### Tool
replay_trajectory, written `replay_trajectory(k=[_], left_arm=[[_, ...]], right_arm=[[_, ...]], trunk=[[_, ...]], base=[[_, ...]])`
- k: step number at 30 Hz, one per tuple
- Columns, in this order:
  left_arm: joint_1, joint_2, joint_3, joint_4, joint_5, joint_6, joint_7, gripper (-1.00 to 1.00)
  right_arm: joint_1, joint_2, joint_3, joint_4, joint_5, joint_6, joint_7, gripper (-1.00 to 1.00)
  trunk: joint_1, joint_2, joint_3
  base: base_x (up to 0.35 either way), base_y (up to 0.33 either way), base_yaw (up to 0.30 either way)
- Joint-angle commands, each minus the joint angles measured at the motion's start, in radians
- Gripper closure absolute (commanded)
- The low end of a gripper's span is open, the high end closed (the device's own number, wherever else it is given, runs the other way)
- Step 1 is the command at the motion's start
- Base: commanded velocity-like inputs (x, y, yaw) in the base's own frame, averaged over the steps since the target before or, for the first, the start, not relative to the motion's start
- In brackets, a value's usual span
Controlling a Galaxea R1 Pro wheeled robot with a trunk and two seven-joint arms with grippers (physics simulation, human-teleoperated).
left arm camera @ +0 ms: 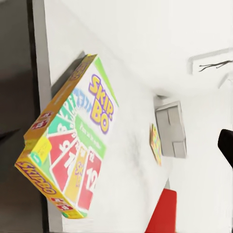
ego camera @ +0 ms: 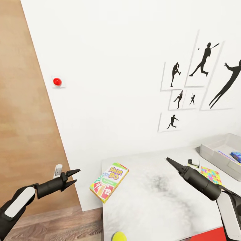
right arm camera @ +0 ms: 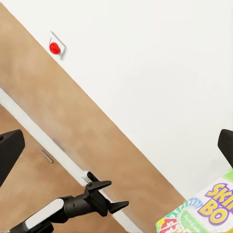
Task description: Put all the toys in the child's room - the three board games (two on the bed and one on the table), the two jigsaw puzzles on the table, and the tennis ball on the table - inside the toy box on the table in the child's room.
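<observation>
**Operator:** Report the scene, left to right.

**Technician:** In the head view, the left gripper (ego camera: 71, 177) hangs off the table's edge at about 8 o'clock, fingers spread, holding nothing. Just to its 3 o'clock lies the white-green-yellow board game (ego camera: 109, 181), one corner overhanging the left edge of the table (ego camera: 160, 204). The tennis ball (ego camera: 118, 236) sits at 6 o'clock, at the table's front edge. The right gripper (ego camera: 172, 163) hovers above mid-table; its fingers look pressed together in the head view, yet the right wrist view shows them set apart, so I cannot tell its state. At 3 o'clock, a jigsaw puzzle (ego camera: 211, 175) lies flat beside the toy box (ego camera: 214, 155), which already holds a blue board game (ego camera: 236, 156).

**Operator:** Hazards?

**Technician:** The overhanging board game is the main risk. A sideways approach by the left gripper could nudge it off the edge onto the floor. Its thin, flat profile also invites a slipping pinch. A careless sweep could roll the ball off the edge.
</observation>
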Motion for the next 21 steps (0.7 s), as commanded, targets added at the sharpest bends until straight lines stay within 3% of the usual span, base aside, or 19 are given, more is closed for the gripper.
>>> replay_trajectory(k=[1, 8, 21], left_arm=[[-0.008, -0.009, -0.002, 0.001, 0.004, -0.008, -0.002, -1.00], [-0.047, -0.026, -0.001, 0.002, 0.006, -0.024, -0.003, -1.00], [-0.053, -0.017, 0.002, 0.002, 0.005, 0.035, -0.008, -1.00]], right_arm=[[-0.001, 0.000, -0.018, 0.000, -0.002, 0.010, 0.019, -1.00], [0.008, -0.003, -0.099, 0.000, -0.002, 0.021, 0.055, -1.00], [0.010, 0.005, -0.118, 0.000, 0.000, 0.077, 0.088, -1.00]], trunk=[[0.004, -0.008, -0.004], [0.031, -0.057, -0.026], [0.081, -0.148, -0.067]], base=[[0.000, 0.000, 0.000], [0.000, 0.000, 0.000], [0.000, 0.000, 0.000]])
